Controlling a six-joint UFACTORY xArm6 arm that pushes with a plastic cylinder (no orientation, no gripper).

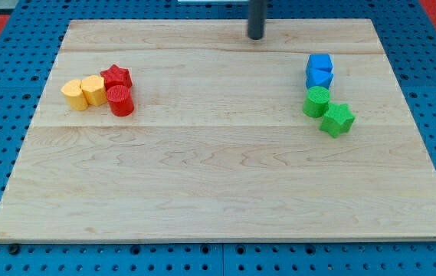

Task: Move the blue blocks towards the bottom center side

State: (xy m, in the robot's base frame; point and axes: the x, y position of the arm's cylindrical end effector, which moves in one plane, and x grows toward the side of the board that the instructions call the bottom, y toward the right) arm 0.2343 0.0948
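Item: my tip, bare rod with no jaws, top centre. Blue blocks upper right, touching green cylinder; risk: dragging greens along.

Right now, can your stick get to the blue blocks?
Probably yes. My tip is near the view's top, left of the blue blocks, with bare board between. The green blocks sit below them.
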